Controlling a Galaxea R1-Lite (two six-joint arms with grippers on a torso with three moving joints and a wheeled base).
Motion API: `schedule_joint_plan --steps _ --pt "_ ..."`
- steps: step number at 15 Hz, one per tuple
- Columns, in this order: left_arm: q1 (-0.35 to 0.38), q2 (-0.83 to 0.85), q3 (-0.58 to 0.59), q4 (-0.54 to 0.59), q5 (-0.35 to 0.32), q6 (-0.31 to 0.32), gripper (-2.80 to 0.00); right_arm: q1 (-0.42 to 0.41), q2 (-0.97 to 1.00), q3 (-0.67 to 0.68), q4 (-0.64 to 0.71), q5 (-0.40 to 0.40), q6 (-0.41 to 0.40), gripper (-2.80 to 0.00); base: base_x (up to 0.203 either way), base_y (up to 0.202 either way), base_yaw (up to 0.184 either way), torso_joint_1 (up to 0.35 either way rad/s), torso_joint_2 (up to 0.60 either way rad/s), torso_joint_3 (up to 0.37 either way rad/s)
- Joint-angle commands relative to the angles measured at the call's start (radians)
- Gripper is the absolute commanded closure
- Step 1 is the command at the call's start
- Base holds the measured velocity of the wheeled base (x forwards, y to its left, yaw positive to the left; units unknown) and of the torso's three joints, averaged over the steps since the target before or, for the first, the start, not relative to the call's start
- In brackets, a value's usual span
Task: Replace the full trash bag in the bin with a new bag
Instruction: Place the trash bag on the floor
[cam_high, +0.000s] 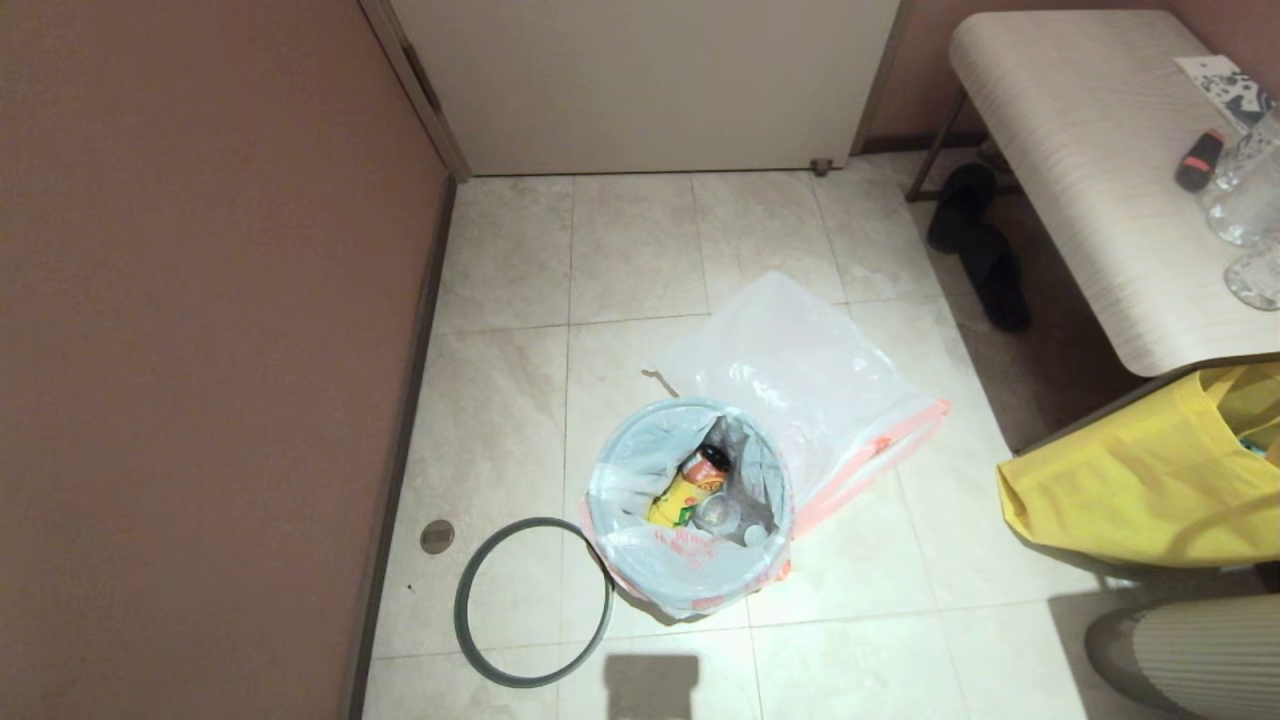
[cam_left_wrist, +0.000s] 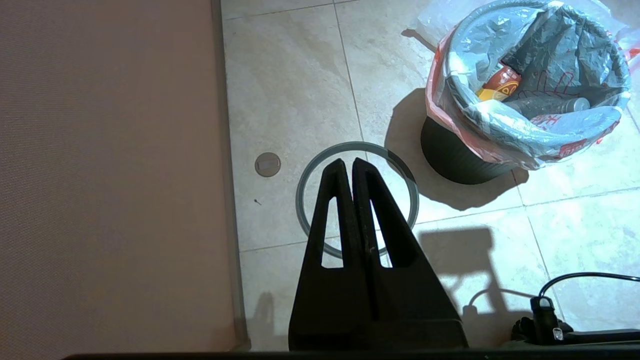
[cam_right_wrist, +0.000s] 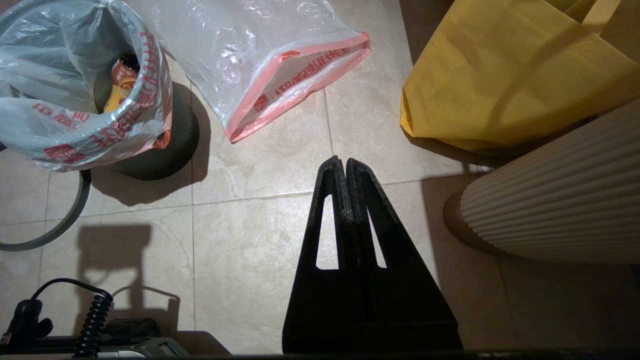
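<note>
The bin (cam_high: 690, 600) stands on the floor tiles, its black wall showing below the liner (cam_left_wrist: 450, 160) (cam_right_wrist: 170, 145). The full trash bag (cam_high: 680, 570) lines it, pink hem folded over the edge, with a yellow-labelled bottle (cam_high: 688, 490) inside. The grey hoop rim (cam_high: 461, 605) lies flat on the floor left of the bin. The new bag (cam_high: 810, 370) lies flat behind and right of the bin. My left gripper (cam_left_wrist: 348, 162) is shut and empty, hanging over the hoop rim (cam_left_wrist: 350, 145). My right gripper (cam_right_wrist: 341, 161) is shut and empty over bare tile, short of the new bag (cam_right_wrist: 260, 50). Neither arm shows in the head view.
A brown wall (cam_high: 200, 350) runs along the left and a white door (cam_high: 650, 80) closes the far end. On the right are a bench (cam_high: 1080, 170) with glassware, black slippers (cam_high: 985, 250), a yellow tote (cam_high: 1130, 480) and a ribbed cream object (cam_high: 1190, 640).
</note>
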Motion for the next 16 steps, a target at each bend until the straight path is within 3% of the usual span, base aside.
schedule_joint_plan --steps 1,16 --pt "0.000 0.003 0.000 0.000 -0.001 0.000 0.00 0.000 0.001 0.000 0.000 0.000 0.000 0.00 0.000 0.000 0.000 0.000 0.00 0.000" --pt "0.000 0.003 0.000 0.000 0.001 -0.006 0.00 0.000 0.001 0.000 0.000 0.000 0.000 0.00 0.000 0.000 0.000 0.000 0.00 0.000"
